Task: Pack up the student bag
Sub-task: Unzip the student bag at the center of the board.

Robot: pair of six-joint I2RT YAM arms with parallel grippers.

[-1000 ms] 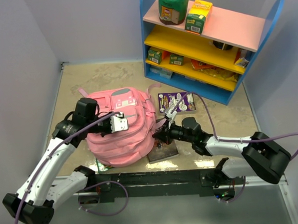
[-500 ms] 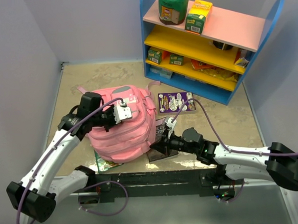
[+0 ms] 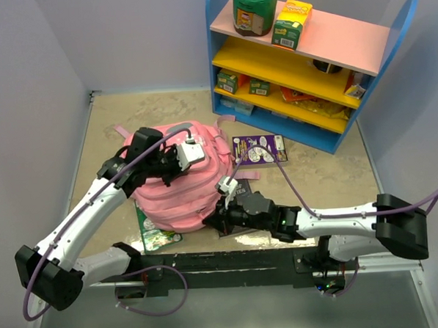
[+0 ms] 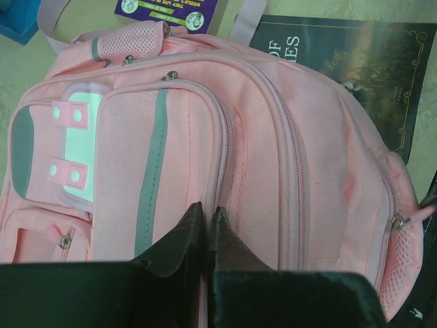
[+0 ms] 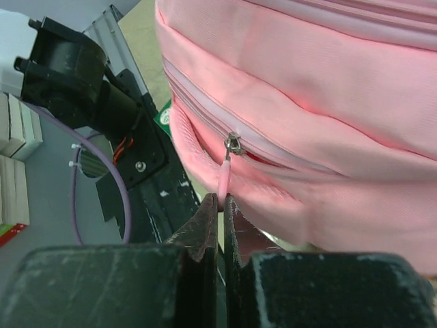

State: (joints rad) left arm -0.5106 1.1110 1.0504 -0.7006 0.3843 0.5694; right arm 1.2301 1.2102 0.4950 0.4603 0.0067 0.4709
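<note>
Beige mottled tabletop [image 3: 330,180] fills the floor of a pale lilac enclosure, with a blue shelf unit [image 3: 324,63] of pink and yellow boards standing at its far right corner. Left of the middle lies the student bag [image 3: 177,199], a plump pink backpack with its front pockets facing up and its straps trailing toward the far side. Both arms reach in over it, the left one from the near left and the right one low along the near edge. A dark book [image 4: 362,75] is partly covered by the bag's right side, a purple booklet [image 3: 258,149] lies just beyond the bag toward the shelves, and a green-covered booklet [image 3: 155,230] pokes out from under its near left edge. The left gripper [image 4: 205,210] sits on top of the bag with its jaws together, tips against the front pocket fabric just right of the grey stripe (whether they pinch any cloth cannot be told). The right gripper [image 5: 220,199] is at the bag's near lower side, below a zip line that has opened a little, jaws clamped on the thin pink pull tab [image 5: 224,179] that hangs from the metal slider [image 5: 233,143].
</note>
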